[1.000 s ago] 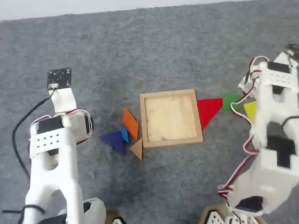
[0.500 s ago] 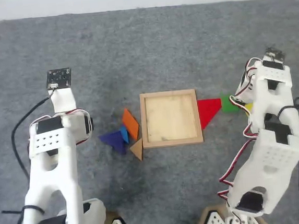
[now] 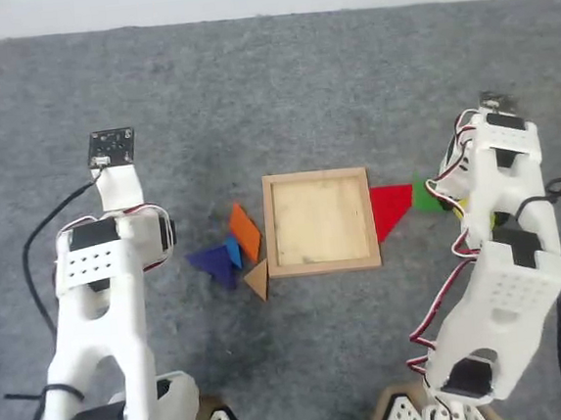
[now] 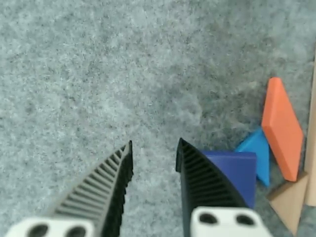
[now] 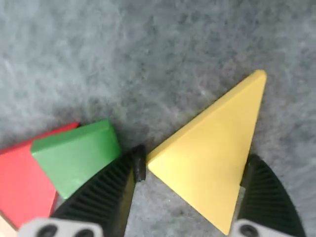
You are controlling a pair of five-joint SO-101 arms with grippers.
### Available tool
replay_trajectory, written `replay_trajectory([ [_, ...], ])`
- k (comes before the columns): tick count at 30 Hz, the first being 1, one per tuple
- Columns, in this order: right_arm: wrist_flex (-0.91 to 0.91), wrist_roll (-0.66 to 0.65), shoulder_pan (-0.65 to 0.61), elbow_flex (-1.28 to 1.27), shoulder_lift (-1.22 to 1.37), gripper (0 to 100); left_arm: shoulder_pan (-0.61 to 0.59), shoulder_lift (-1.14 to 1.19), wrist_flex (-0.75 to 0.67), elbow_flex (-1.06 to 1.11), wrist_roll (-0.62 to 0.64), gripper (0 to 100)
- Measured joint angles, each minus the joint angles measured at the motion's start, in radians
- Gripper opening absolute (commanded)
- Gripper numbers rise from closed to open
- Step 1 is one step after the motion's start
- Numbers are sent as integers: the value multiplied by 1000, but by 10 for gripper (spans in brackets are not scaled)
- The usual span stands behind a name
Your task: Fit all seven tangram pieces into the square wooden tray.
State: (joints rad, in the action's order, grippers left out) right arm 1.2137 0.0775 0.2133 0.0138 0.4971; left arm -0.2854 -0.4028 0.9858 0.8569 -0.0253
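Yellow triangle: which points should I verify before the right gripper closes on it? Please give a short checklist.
1. Right gripper open: ok.
2. Yellow triangle between its fingers: ok.
3. Green piece clear of the near finger: cannot tell, they look very close.
4. Wooden tray has room: ok.
5. Left gripper away from the tray, open over the carpet: ok.

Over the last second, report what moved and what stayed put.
The right arm swung left and came down over the yellow triangular tangram piece, covering it in the high view. Its claw now straddles that piece, open. The left arm, square wooden tray and red triangular piece stayed put.
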Motion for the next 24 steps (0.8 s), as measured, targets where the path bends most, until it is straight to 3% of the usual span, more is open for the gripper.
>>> replay_trajectory([
  [24,132,-60,-26,-2,-83,296,0,0,0,0,0,141],
])
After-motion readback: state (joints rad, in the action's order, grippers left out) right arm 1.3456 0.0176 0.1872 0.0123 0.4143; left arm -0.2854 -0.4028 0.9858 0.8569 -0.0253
